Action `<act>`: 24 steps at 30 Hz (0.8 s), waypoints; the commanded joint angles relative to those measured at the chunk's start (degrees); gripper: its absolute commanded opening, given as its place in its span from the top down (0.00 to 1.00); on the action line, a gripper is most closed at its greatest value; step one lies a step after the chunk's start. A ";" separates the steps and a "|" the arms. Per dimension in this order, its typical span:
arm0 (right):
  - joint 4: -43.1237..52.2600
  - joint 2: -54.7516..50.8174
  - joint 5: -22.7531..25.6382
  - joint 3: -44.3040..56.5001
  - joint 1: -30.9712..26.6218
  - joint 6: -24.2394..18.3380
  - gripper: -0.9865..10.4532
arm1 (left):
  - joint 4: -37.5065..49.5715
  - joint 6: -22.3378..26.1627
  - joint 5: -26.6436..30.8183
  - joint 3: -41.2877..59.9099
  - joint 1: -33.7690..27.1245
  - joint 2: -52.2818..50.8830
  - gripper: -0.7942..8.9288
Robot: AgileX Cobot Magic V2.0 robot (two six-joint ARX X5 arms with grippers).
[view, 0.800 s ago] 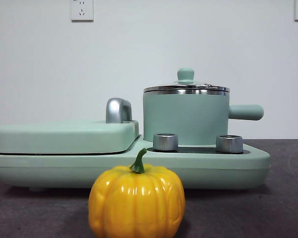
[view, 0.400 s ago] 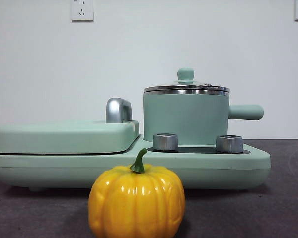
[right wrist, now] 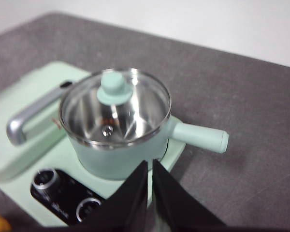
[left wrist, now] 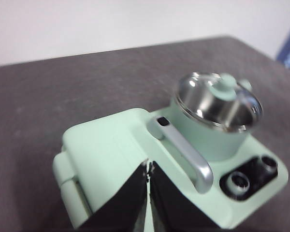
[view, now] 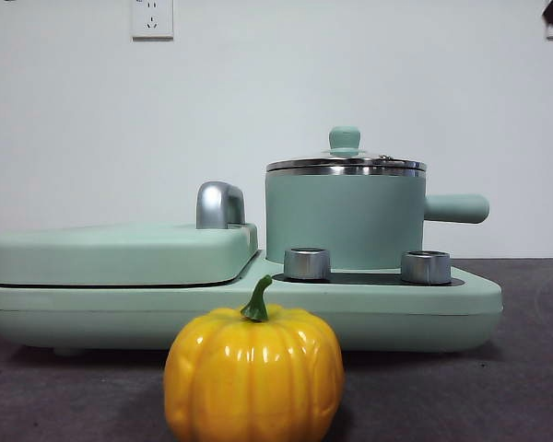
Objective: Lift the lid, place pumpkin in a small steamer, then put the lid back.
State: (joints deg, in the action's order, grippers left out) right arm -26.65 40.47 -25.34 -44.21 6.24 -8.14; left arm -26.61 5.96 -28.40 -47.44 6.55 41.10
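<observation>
Dark grey table (view: 525, 387) under white wall (view: 276, 101); pumpkin (view: 253, 376) before lidded small steamer (view: 346, 221).

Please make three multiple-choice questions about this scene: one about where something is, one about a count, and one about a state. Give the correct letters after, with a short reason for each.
1. Where is the small glossy yellow-orange ribbed pumpkin?
A. Inside the pot
B. On the dark table in front of the appliance
C. On the flat griddle cover

2. How many round steel control knobs sit in front of the mint-green cylindrical steamer pot?
A. One
B. Two
C. Four

3. What is the state of the round clear glass lid with the mint-green knob?
A. Resting on the pot
B. Held in a gripper
C. Lying on the table

Answers: 1 B, the front view shows it on the table, nearest the camera. 2 B, two knobs show there. 3 A, the lid sits on the pot's steel rim, and neither the left gripper nor the right gripper holds anything.
</observation>
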 commanded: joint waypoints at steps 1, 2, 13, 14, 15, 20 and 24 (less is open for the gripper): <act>0.31 1.09 -0.13 -0.92 1.49 -8.09 0.90 | 0.48 10.38 -0.26 -1.60 2.56 1.92 0.88; 0.28 1.44 -0.11 -0.92 2.23 -10.36 0.90 | 0.61 12.11 -0.26 -1.60 3.67 2.54 0.88; 0.31 2.16 1.95 -0.92 8.44 -18.23 0.70 | 5.66 14.27 -0.20 -1.60 11.93 6.91 0.60; 0.31 2.16 3.21 -0.92 8.87 -18.18 0.70 | 7.10 13.86 -0.20 -1.60 12.55 7.43 0.60; 0.35 2.16 4.63 -0.92 9.38 -17.97 0.70 | 8.79 13.49 -0.20 -1.60 13.22 8.09 0.60; 0.44 2.16 9.18 -0.92 11.28 -17.79 0.70 | 20.20 10.91 -0.11 -1.60 16.87 13.25 0.60; 0.42 2.16 9.16 -0.92 11.54 -17.16 0.70 | 30.47 6.23 0.48 -1.62 19.87 19.85 0.60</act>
State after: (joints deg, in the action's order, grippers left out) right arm -26.70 42.26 -16.29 -44.21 17.50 -25.67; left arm 1.39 15.20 -28.29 -47.86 25.74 59.02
